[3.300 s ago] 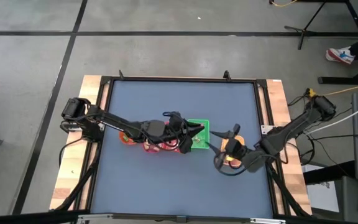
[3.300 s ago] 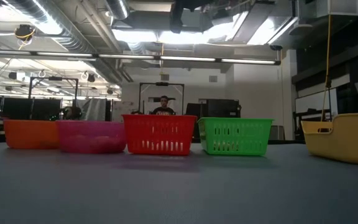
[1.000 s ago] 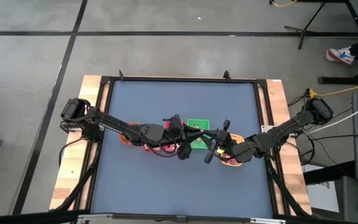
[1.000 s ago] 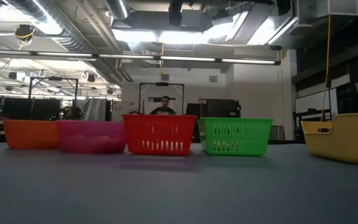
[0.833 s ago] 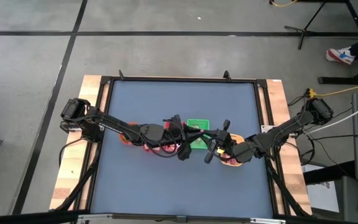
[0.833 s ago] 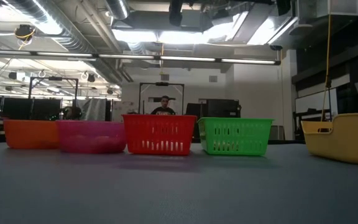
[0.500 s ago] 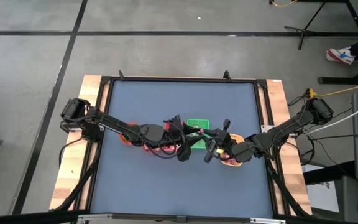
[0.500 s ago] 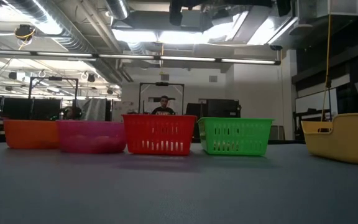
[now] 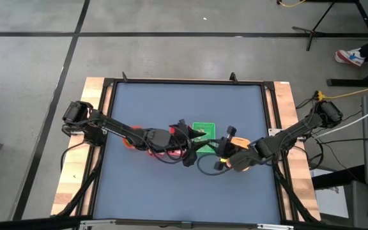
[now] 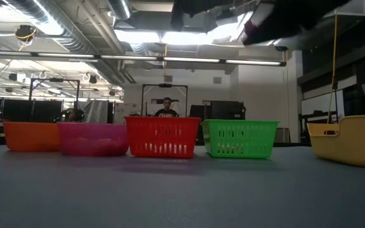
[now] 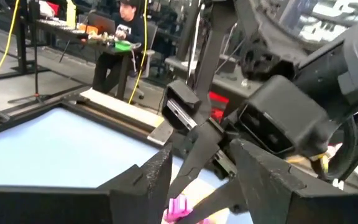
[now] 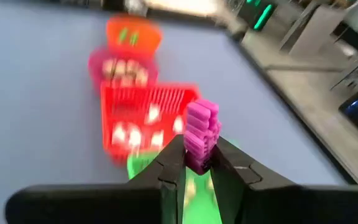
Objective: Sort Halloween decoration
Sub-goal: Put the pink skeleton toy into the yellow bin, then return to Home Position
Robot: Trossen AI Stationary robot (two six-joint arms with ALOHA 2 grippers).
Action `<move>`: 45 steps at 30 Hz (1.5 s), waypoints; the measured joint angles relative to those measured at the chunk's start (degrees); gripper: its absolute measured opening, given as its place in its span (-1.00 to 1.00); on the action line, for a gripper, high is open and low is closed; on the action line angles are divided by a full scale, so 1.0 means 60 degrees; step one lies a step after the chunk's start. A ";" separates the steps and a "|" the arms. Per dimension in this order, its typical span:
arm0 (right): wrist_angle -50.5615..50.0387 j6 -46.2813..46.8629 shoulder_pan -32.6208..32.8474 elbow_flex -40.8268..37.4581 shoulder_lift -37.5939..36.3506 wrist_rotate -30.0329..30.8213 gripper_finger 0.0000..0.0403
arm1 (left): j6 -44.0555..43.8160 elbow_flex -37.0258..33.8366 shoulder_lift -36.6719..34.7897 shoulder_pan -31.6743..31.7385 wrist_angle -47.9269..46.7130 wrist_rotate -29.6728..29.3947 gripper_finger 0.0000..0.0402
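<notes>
Halloween decoration [image 12: 201,134]: one ridged magenta-pink trinket, pinched upright between the fingertips of the right gripper [image 12: 197,163], sticking out above the closed pads. Held in the air above the row of containers, over the green basket, with the red basket just beyond and the pink bowl [image 12: 120,68] and the orange bowl [image 12: 134,32] farther off. Pale trinkets [image 12: 128,134] lying in the red basket, more in the pink bowl, green ones in the orange bowl.

From above: right arm [image 9: 286,135] stretched in from the table's right edge, elbow low, wrist turned toward the centre, gripper ending over the green basket, near the yellow basket [image 10: 350,140].

Left arm [image 9: 117,128] reaching in a long, nearly flat line from the left edge across the orange bowl and red basket, left gripper [image 9: 195,135] at the green basket's left side, close to the right gripper without touching it. Left fingers [image 11: 157,180] partly open, nothing clamped between them. The same pink trinket [image 11: 179,206], held by the right gripper, seen low beyond the gap between those fingers, free of both pads.

Seen level across the blue table [image 10: 182,190]: orange, pink, red and green containers in a tight row, yellow basket apart at the right, only dark blurred arm parts [image 10: 284,16] overhead. A person [image 10: 166,109] seated far behind the red basket.
</notes>
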 joint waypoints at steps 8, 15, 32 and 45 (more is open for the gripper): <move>-0.3989 0.1373 0.0000 0.0000 0.0000 -0.2106 -0.70 | -0.0011 0.0000 0.0000 0.0000 -0.0816 0.0015 -0.20; -0.6918 0.2935 -0.0007 0.0000 -0.0004 -0.4667 -0.70 | -0.0011 0.0000 0.0000 0.0000 -0.0922 0.0022 -0.20; -0.7909 0.3514 -0.0007 0.0000 -0.0004 -0.6012 -0.70 | -0.0015 0.0000 0.0000 0.0000 -0.0915 0.0022 -0.20; -0.7912 0.3504 -0.0007 0.0000 -0.0006 -0.6267 -0.27 | -0.0011 0.0000 0.0000 0.0003 -0.0912 0.0026 -0.20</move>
